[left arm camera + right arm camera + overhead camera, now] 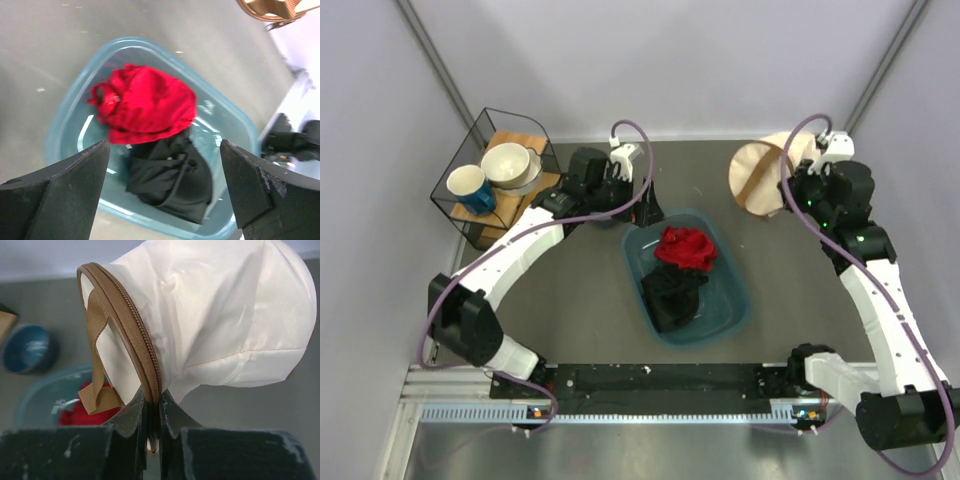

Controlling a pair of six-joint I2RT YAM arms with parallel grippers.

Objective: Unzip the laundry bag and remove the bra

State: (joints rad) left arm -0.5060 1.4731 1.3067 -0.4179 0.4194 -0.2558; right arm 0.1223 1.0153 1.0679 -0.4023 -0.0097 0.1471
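The laundry bag (758,178) is a cream fabric drum with a brown zipper band (131,322) round its rim and a brown strap (94,347). It is held up in the air over the table's back right. My right gripper (788,192) is shut on the lowest part of that zipper rim (152,399), and a small pale tab shows between the fingers. The zipper looks closed. The bra is hidden. My left gripper (645,207) hangs open over the teal tub, its wide-set fingers (75,185) empty above the clothes.
A teal plastic tub (732,305) in the middle of the table holds a red cloth (686,247) and a black garment (672,296). A wire basket (498,178) at the back left holds a blue mug and stacked bowls. Grey walls close in the back and sides.
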